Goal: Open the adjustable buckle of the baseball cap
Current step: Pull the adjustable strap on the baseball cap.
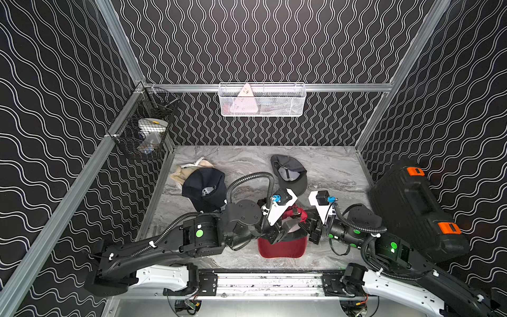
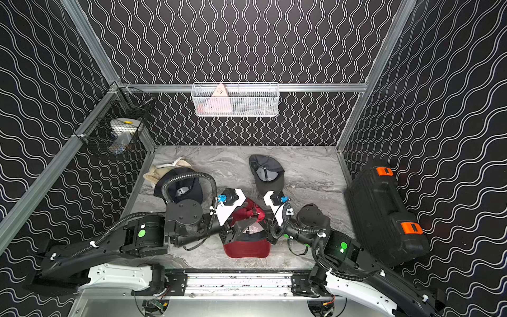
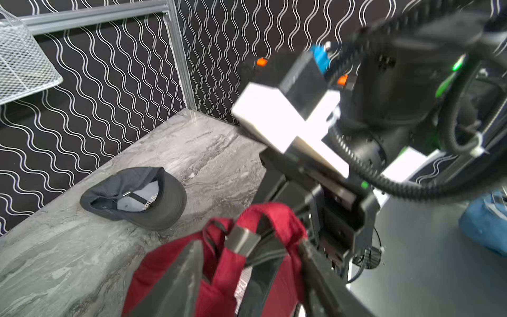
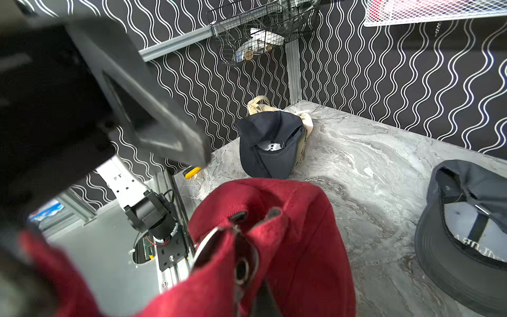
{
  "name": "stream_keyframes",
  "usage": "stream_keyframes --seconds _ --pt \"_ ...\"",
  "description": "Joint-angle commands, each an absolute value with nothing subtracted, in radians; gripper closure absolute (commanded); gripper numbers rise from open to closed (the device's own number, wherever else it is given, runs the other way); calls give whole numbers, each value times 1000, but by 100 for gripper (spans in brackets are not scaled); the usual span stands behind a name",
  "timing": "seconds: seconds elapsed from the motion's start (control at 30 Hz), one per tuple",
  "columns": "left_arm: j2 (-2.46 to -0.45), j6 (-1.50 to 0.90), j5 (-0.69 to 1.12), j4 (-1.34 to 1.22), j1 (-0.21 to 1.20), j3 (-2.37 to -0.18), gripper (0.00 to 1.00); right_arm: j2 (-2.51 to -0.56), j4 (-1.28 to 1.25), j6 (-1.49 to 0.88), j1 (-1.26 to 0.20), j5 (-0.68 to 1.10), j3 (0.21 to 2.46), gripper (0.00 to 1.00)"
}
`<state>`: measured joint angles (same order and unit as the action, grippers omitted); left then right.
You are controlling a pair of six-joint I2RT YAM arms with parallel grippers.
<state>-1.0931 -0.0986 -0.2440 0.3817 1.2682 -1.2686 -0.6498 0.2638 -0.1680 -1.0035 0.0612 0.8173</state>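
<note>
The red baseball cap (image 1: 282, 247) (image 2: 247, 248) is at the table's front middle, its back lifted between both grippers. In the left wrist view its grey metal buckle (image 3: 242, 238) sits on the back strap, with a black strap (image 3: 263, 274) running out of it. My left gripper (image 3: 248, 255) (image 1: 289, 225) stands open, one finger on each side of buckle and strap, not pinching them. My right gripper (image 4: 247, 277) (image 1: 304, 219) is shut on the cap's red back fabric (image 4: 301, 233), which hides its fingertips.
A grey cap (image 1: 290, 173) lies upside down behind the grippers. A dark navy cap (image 1: 204, 189) lies on a beige one (image 1: 189, 167) at the back left. A black tool case (image 1: 411, 205) leans on the right. A white basket (image 1: 262, 100) and a black wire basket (image 1: 145, 126) hang on the walls.
</note>
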Motion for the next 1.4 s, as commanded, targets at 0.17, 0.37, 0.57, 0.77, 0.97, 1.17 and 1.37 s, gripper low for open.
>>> stream_keyframes --seconds 0.17,0.37,0.57,0.77,0.97,1.17,1.37 --pt "-999 -77 -228 363 1269 -1194 24 -628 239 -223 -1003 -18 821 100" --pt "-1050 -50 -234 363 1268 -1213 24 -646 238 -242 -1003 22 839 100" --pt "-1099 -9 -282 364 1268 -1242 31 -658 235 -249 -1003 59 850 100" --pt "-1132 4 -324 351 1269 -1253 47 -666 235 -256 -1003 92 854 100" --pt "-1149 12 -337 348 1268 -1269 75 -661 235 -261 -1004 100 848 100" --pt "-1164 21 -339 354 1268 -1281 87 -655 239 -261 -1004 97 848 100" --pt "-1155 19 -334 364 1269 -1284 92 -644 245 -271 -1003 65 842 100"
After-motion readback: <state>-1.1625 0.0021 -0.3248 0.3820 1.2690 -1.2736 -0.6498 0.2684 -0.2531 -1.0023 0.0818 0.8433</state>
